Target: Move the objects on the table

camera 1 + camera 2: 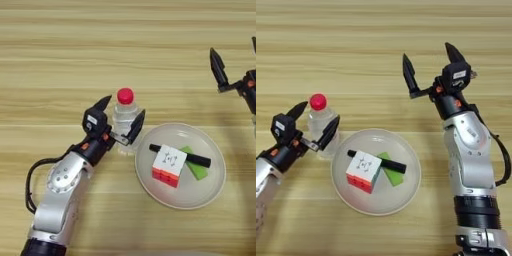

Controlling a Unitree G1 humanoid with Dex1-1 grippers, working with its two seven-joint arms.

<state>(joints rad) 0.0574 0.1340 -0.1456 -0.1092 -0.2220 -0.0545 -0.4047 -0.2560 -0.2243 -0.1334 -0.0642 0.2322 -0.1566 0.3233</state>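
Note:
A small clear bottle (125, 120) with a red cap stands upright on the table (125, 45), just left of a white plate (210, 192). My left gripper (122, 111) is open with one finger on each side of the bottle, the right finger close against it. On the plate lie the white-topped, red-sided puzzle cube (169, 165), the black marker pen (200, 160) and, under the marker, the flat green block (198, 171). My right gripper (428, 59) is open and holds nothing, above the bare table behind and to the right of the plate.
The white plate (406, 195) lies between my two arms at the centre front. A black cable (30, 185) loops beside my left forearm. Bare wooden table (331, 40) stretches across the far half.

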